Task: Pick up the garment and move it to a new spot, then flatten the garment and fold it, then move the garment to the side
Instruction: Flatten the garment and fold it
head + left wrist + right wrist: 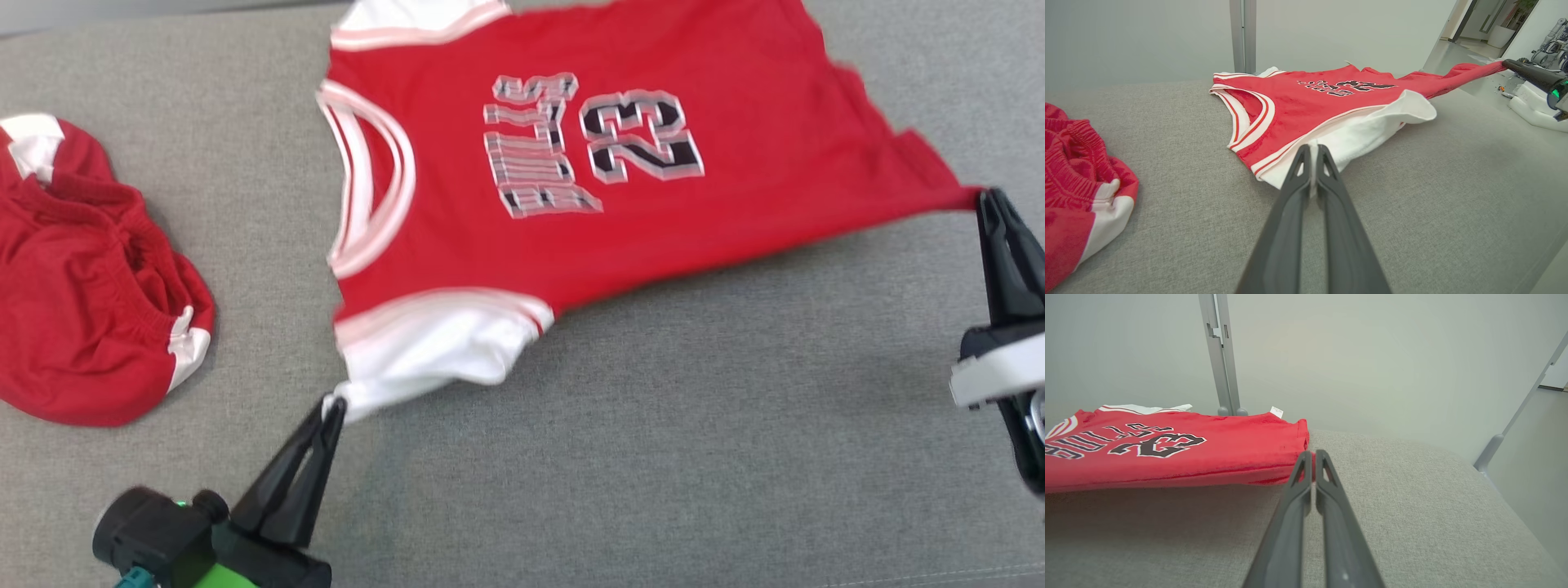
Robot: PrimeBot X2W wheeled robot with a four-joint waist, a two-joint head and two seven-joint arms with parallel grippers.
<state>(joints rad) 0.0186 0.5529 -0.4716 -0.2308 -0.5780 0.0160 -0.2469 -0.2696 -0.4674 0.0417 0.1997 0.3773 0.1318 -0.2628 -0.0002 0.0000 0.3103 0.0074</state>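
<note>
The garment (pixel 637 163) is a red basketball jersey with white trim and the number 23, spread across the grey cushioned surface (pixel 653 457), collar to the left. My left gripper (pixel 333 406) is shut on the near white sleeve's edge; in the left wrist view the jersey (pixel 1306 106) lies ahead with my left gripper (pixel 1313 152) pinching that white edge. My right gripper (pixel 984 196) is shut on the jersey's near hem corner, pulled into a taut point at the far right. In the right wrist view my right gripper (pixel 1310 456) holds the red corner of the jersey (pixel 1167 453), which is lifted off the surface there.
Crumpled red shorts with white patches (pixel 82 310) lie at the left edge of the surface, also low at the left in the left wrist view (pixel 1077 171). A pale wall with a grey post (pixel 1220 359) stands behind the surface. Bare grey cushion stretches in front of the jersey.
</note>
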